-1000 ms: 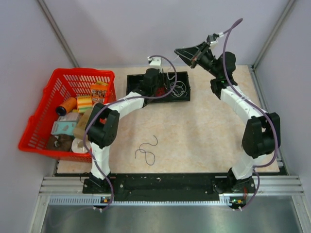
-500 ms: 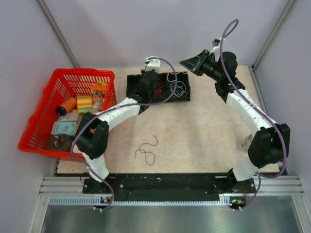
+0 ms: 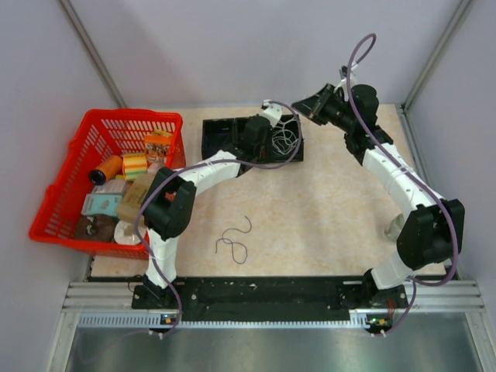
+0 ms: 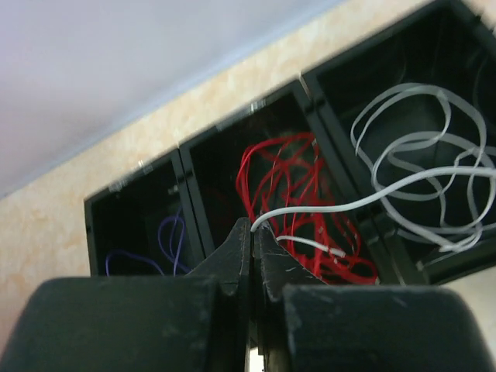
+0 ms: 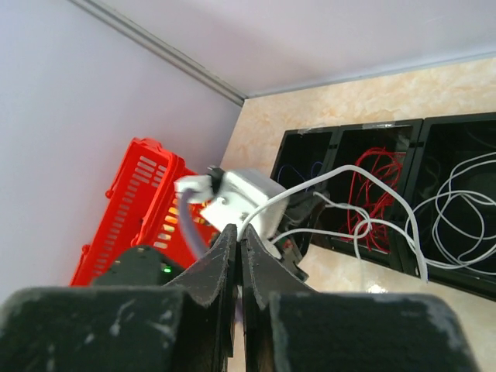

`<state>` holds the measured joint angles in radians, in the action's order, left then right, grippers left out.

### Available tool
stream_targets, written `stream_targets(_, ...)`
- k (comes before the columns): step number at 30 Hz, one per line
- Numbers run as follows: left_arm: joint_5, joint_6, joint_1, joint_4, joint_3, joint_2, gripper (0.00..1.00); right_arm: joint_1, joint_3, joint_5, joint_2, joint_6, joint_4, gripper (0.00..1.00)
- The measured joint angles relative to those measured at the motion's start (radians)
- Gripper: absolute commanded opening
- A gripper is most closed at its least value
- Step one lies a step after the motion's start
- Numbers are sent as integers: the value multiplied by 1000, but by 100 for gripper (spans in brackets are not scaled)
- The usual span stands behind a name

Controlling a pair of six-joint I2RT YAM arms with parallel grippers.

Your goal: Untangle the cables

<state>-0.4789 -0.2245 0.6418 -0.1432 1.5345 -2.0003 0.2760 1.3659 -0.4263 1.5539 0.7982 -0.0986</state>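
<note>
Top external — left gripper (image 4: 252, 229), right gripper (image 5: 239, 234) pinch white cable (image 4: 325, 208) over tray (image 3: 212, 133), near basket (image 3: 56, 194).

We see a black tray (image 4: 325, 116) holding dark blue cables (image 4: 167, 240) left of the jaws of the black left gripper (image 4: 253, 226), red cables (image 4: 291, 182) just beyond them and white cables (image 4: 418, 155) to their right. Farther left sits a red lattice basket (image 3: 58, 190). The table (image 3: 333, 209) is mottled beige, and the walls (image 3: 232, 46) are pale lilac-grey.
</note>
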Motion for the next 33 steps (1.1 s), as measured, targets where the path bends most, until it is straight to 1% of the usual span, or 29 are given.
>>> stream_targets(4,-51,3,-5,37,-37,-13,0,-6,-1,3,-1,-13,1,0)
stream_targets(8,-91,-3,-19,35,-40,-13,0,-16,-19,7,-1,-21,3,0)
stream_targets(14,-82,-55,-38,21,-55,-6,0,-32,-43,15,-1,-21,11,0)
stream_targets(16,-76,-77,-42,65,-23,-21,0,-34,-44,16,-1,-21,13,0)
stream_targets(18,-79,-89,-44,107,44,-60,0,-35,-44,16,-2,-21,10,0)
stream_targets(20,-74,-68,-47,123,54,-73,0,-36,-45,14,-2,-27,5,0)
stream_targets(21,-59,-47,-50,117,33,-62,0,-36,-52,14,-2,-34,-6,0)
stream_targets(24,45,73,-66,125,-116,52,0,-37,-72,14,7,-75,-20,0)
stream_targets(26,113,148,-84,156,-164,136,0,-37,-72,6,33,-109,-31,0)
stream_targets(29,250,269,-118,175,-131,242,0,-36,-70,-33,106,-139,-57,0)
stream_targets(33,389,412,-151,183,-10,308,0,-22,-71,-93,185,-141,-108,0)
